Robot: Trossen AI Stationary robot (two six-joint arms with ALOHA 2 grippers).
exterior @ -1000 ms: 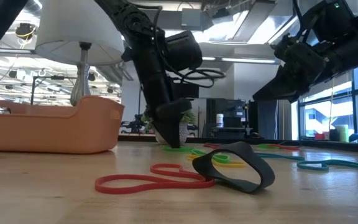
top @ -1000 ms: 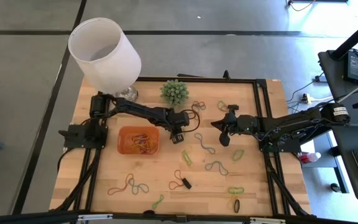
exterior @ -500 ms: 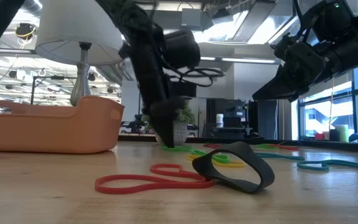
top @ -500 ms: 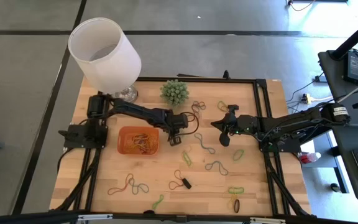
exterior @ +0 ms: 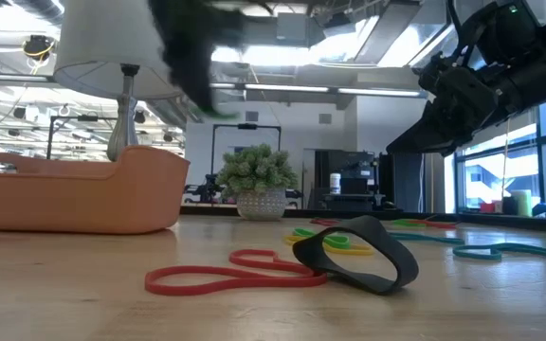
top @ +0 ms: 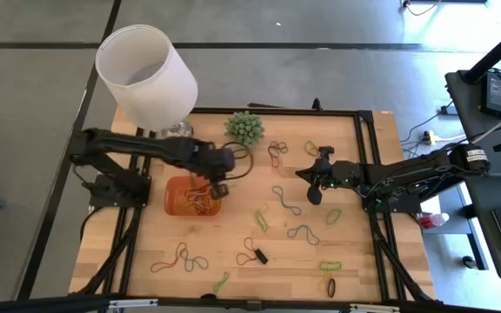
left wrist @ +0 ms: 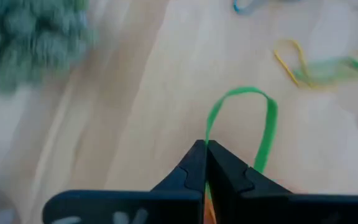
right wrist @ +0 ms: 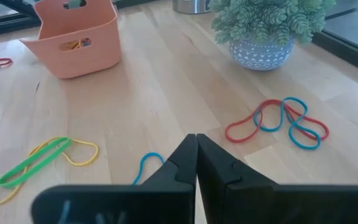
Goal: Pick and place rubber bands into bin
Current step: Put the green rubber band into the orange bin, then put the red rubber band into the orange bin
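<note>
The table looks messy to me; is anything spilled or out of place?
Rubber bands lie scattered loose across the table, some linked in tangles; only a few sit in the orange bin. Nothing looks broken or tipped over.

Orange bin (top: 174, 189) holding rubber bands, green rubber band (left wrist: 263, 127) pinched looped upright, coloured rubber bands (top: 286, 202) scattered flat on wood
</note>
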